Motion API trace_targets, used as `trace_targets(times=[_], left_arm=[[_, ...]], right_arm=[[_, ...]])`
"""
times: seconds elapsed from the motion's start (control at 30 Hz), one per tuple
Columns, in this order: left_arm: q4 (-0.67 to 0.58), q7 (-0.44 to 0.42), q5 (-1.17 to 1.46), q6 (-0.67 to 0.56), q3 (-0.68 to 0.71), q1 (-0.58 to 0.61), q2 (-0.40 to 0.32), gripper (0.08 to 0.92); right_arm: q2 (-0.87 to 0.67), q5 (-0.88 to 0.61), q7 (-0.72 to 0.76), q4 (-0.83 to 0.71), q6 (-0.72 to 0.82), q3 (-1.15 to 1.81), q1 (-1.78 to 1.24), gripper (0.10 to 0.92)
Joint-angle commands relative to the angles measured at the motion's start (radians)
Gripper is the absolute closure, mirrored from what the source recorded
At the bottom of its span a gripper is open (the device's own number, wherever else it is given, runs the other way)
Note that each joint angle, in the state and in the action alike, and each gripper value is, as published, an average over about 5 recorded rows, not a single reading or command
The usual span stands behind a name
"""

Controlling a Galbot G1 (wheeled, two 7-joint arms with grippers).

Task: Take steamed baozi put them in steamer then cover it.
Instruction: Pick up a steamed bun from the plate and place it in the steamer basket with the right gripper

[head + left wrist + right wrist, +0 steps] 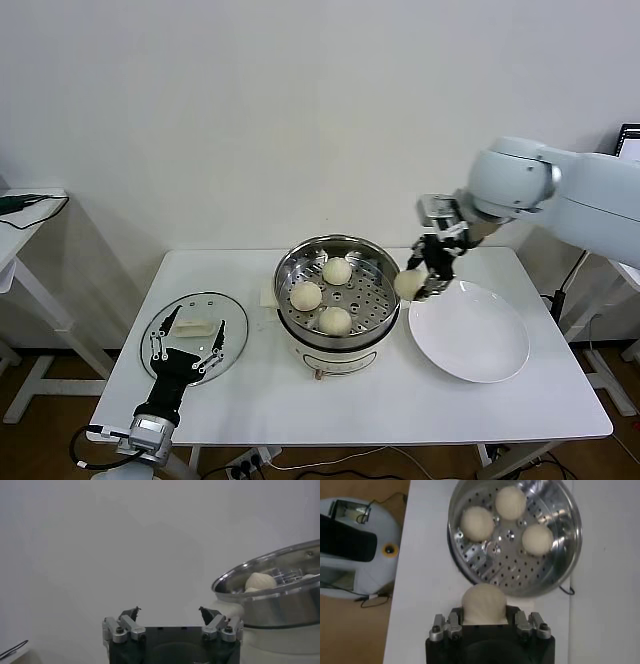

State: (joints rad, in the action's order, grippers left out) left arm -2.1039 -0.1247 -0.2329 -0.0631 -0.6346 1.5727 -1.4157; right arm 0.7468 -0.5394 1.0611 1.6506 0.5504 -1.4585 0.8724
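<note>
One bun (483,601) sits clamped between the fingers (454,622) of the right gripper (420,281), held in the air just beside the steamer's (385,262) right rim, between it and the white plate (470,335). Three more buns (336,270) rest on the perforated floor of the steamer — well apart from one another. Down at the table's (330,400) near-left corner, the left gripper (186,350) hangs with its fingers spread wide over the glass lid (232,322), holding nothing.
</note>
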Motion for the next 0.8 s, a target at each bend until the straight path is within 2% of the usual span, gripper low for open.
trace_targets(times=[0.03, 0.33, 0.8], left_arm=[[0.004, -0.001, 0.002, -0.001, -0.006, 0.0, 0.001, 0.177], [0.021, -0.002, 0.002, 0.0, -0.014, -0.004, -0.001, 0.177], [0.035, -0.003, 0.002, -0.002, -0.017, -0.009, -0.003, 0.177]], right_arm=[[0.195, -0.035, -0.05, -0.13, 0.09, 0.035, -0.104, 0.424], [0.239, 0.077, -0.026, -0.285, 0.065, 0.122, -0.247, 0.423], [0.253, 0.145, -0.017, -0.34, 0.05, 0.144, -0.324, 0.423]])
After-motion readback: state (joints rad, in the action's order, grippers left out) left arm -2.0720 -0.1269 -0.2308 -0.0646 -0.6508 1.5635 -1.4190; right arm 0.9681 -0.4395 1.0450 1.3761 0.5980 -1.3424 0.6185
